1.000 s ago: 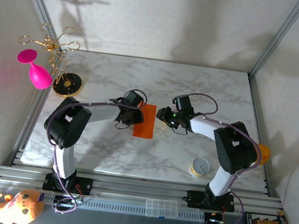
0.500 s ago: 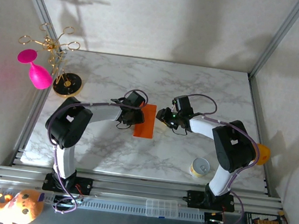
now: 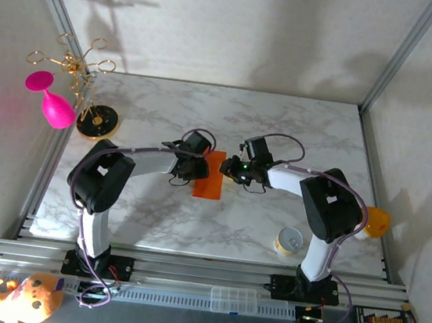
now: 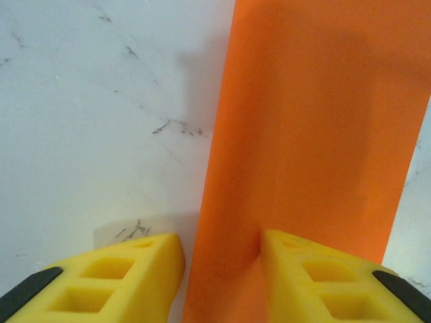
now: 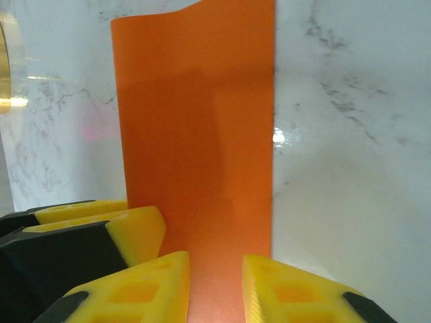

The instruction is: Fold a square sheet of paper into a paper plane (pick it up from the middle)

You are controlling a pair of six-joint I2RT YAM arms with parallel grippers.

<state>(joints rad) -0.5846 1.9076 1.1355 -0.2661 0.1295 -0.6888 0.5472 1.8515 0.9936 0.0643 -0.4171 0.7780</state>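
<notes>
The square sheet of paper [image 3: 211, 177] lies folded into a narrow bright orange strip in the middle of the marble table [image 3: 284, 122]. My left gripper [image 3: 201, 166] is at its left edge. In the left wrist view the paper [image 4: 310, 121] runs away from the left gripper [image 4: 222, 269], open, with one yellow finger on bare marble and the other resting on the paper. My right gripper [image 3: 228, 169] is at the strip's right edge. In the right wrist view it [image 5: 215, 282] is open with a narrow gap, both fingers over the paper [image 5: 195, 121].
A small yellow can [image 3: 290, 241] stands near the front right. An orange-yellow cup [image 3: 376, 221] sits at the right edge. A pink goblet [image 3: 50, 102] and a gold rack [image 3: 95, 121] are at the far left. Frame posts rise at both back corners.
The right gripper has slid left onto the paper's right edge and its jaws have narrowed. The left gripper and the paper have barely moved.
</notes>
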